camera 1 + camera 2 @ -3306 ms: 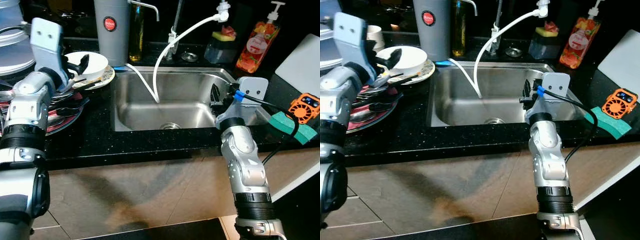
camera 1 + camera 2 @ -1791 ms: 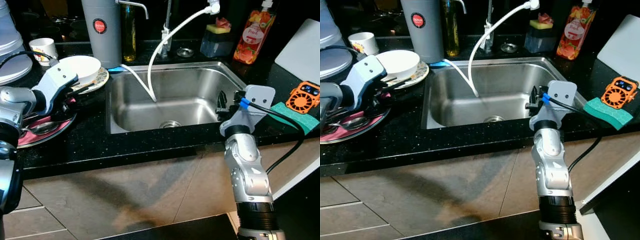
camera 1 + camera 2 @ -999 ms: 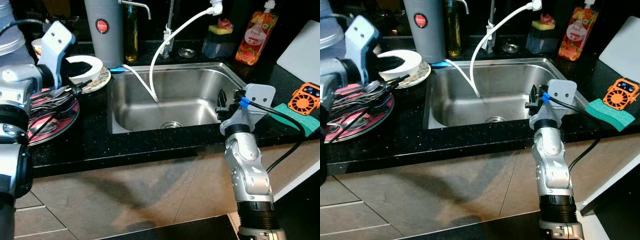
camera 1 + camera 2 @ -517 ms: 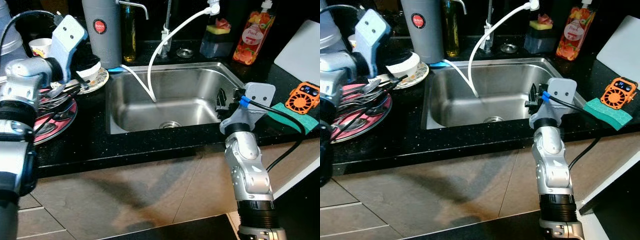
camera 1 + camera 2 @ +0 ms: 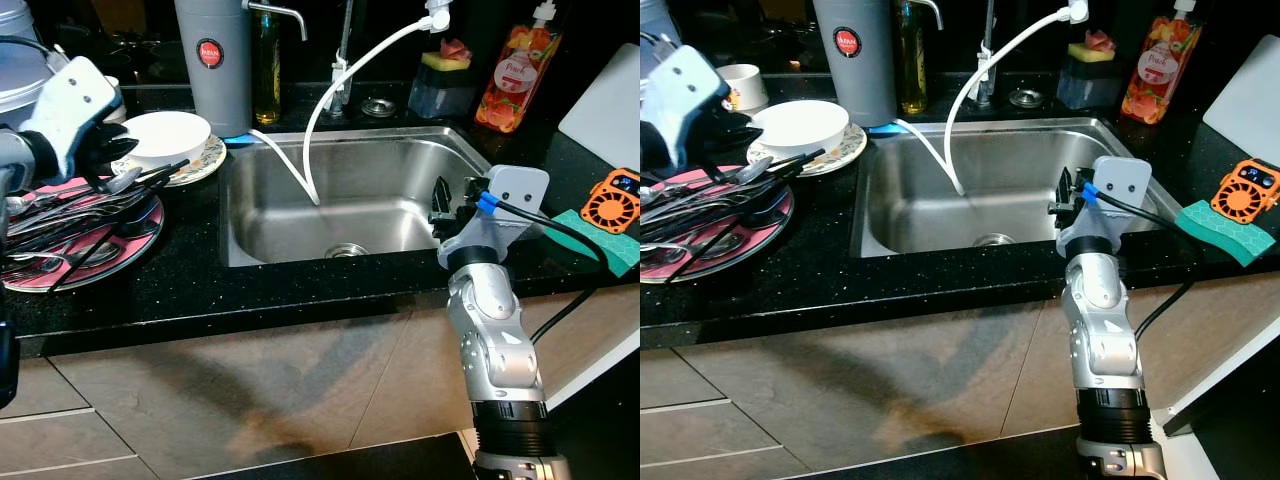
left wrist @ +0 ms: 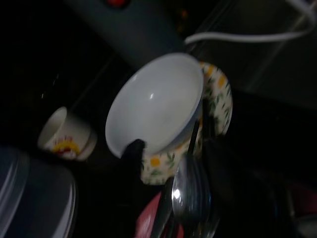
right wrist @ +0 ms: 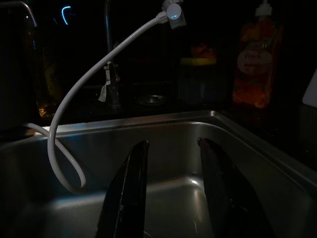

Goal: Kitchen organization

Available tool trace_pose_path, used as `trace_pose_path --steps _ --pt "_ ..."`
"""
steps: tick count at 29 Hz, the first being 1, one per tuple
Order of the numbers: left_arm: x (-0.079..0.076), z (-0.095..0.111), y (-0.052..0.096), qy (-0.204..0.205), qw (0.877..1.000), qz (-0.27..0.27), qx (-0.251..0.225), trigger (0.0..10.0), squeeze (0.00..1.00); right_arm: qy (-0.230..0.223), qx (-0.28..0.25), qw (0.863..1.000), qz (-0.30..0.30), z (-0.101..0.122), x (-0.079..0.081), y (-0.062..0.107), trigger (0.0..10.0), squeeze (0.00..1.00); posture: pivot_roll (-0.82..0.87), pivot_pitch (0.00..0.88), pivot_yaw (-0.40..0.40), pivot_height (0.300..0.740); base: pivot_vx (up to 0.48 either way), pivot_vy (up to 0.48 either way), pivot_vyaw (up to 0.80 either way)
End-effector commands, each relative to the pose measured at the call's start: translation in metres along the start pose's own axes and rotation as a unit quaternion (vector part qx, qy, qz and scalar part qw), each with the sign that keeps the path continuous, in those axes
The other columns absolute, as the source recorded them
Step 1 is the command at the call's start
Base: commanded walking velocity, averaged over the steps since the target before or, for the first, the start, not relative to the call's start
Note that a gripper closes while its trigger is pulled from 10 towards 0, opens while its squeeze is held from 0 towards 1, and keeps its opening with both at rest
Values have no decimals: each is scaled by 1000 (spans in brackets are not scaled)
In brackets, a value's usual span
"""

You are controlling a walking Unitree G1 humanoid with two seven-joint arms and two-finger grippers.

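Observation:
A white bowl [image 5: 170,135] sits upright on a floral plate [image 5: 207,160] left of the sink [image 5: 340,135]. My left gripper [image 5: 118,152] hovers just left of the bowl, open and holding nothing. In the left wrist view the bowl [image 6: 153,104] lies just beyond one black finger [image 6: 132,151]. A pink plate [image 5: 30,272] heaped with several spoons and other cutlery [image 5: 70,200] lies under that arm. My right gripper [image 5: 440,200] rests open at the sink's right front rim, its fingers [image 7: 131,178] pointing into the empty basin.
A white hose [image 5: 340,80] loops from the tap into the sink. A grey canister [image 5: 222,60] and a mug [image 5: 743,85] stand behind the bowl. A soap bottle [image 5: 510,80], green sponge [image 5: 600,250], orange fan [image 5: 612,210] and white board [image 5: 605,110] are at right.
My left gripper has drawn back leftward off the white bowl. The bowl, partly hidden a second ago, still sits flat on the floral plate. The right arm has not moved.

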State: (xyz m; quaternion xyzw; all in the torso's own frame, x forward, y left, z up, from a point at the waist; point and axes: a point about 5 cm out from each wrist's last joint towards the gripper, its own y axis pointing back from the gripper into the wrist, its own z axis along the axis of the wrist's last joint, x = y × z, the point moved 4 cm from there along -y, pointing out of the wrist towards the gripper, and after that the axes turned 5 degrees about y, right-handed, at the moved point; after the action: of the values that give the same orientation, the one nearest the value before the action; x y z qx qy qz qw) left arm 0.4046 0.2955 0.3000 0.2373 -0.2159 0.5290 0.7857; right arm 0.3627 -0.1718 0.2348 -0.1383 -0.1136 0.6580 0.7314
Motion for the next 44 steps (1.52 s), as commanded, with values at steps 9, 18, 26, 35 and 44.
trace_pose_path --steps 9,18,26,35,44 --pt "-2 -24 4 -15 998 9 52 10000 0 1 6 1000 -2 -3 0 1 10000 0 55 0 -7 740 0 0 0" --pt "-17 -33 -6 5 998 -11 66 10000 0 3 3 1000 -4 -1 -3 -2 10000 0 42 0 -6 740 0 0 0" --pt "-26 -42 -9 17 996 -25 82 10000 0 3 4 1000 -5 -2 -3 -1 10000 0 44 0 -4 740 0 0 0" --pt "-47 -41 -20 41 995 -59 66 10000 0 2 2 1000 -4 -1 -2 -2 10000 0 47 0 -7 740 0 0 0" --pt "-45 -1 -27 32 996 -80 -17 10000 0 2 3 1000 -4 -1 -2 -2 10000 0 45 0 -8 740 0 0 0"
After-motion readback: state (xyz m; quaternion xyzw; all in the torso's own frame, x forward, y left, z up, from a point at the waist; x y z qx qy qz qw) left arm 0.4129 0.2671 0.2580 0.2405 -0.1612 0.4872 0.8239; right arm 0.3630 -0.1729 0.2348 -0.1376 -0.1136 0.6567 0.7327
